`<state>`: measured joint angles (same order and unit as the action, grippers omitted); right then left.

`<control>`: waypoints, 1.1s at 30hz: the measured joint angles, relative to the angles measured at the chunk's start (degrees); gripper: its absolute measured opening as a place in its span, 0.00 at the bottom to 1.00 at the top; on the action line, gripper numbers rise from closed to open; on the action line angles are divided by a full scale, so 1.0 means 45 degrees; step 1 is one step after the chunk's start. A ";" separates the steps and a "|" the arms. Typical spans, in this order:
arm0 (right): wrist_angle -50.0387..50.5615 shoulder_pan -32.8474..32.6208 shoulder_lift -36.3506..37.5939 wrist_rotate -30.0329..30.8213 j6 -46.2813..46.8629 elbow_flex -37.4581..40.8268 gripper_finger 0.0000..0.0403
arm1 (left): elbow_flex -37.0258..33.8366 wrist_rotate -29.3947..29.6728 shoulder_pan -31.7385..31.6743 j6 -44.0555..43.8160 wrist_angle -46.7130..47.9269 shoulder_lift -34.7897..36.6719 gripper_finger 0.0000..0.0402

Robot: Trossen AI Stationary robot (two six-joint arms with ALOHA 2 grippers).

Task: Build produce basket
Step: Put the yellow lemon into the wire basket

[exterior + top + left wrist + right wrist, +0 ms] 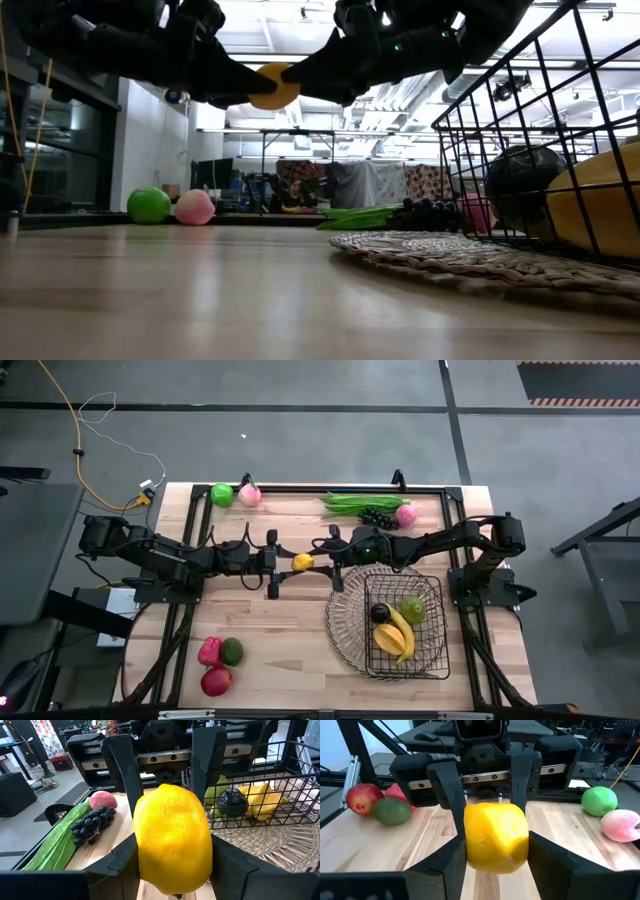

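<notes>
Right now the lemon (302, 562) hangs above mid-table, pinched from both sides: left gripper (277, 563) and right gripper (325, 557) each closed partway on it, a handover by the look. At four o'clock, the basket (345, 622) holds bananas (396, 635), something green and something dark. Still outside: apple (221, 494) and peach (249, 494) at eleven, beans (355, 503) and grapes (379, 517) at one, three pieces at seven.

a bright yellow oval lemon (302, 562) hangs between two black tools over a pale blond wooden tabletop (270, 630); the dark wire mesh basket (432, 656) holds yellow bananas (396, 640), and rests on a pale woven straw mat (345, 622).
</notes>
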<state>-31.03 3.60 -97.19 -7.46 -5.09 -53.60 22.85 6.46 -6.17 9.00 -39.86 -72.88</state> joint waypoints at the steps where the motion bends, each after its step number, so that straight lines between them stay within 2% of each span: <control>1: -0.0002 0.0000 0.0000 -0.0068 0.0032 0.0000 0.47 | 0.0000 0.0000 0.0000 0.0003 -0.0003 0.0000 0.43; 9: -0.0044 -0.0019 0.0000 -0.0593 -0.0219 0.0000 0.48 | 0.0000 -0.0102 0.0010 0.0071 -0.0068 0.0000 0.43; 18: -0.0015 -0.0019 0.0000 -0.0593 -0.0265 0.0000 0.38 | 0.0000 0.0028 0.0010 0.0036 -0.0063 0.0000 0.44; 27: 0.0258 0.0000 0.0015 -0.0477 -0.0556 -0.0005 0.38 | 0.0000 0.0549 0.0006 -0.0708 0.0126 0.0007 0.64; 33: 0.1401 0.0029 0.0379 -0.0231 -0.0897 -0.0005 0.38 | 0.0000 0.0898 -0.0006 -0.0667 0.2217 0.1210 0.73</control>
<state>-24.72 3.73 -95.48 -8.50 -9.13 -53.63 22.85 10.50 -6.20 6.00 -29.88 -67.44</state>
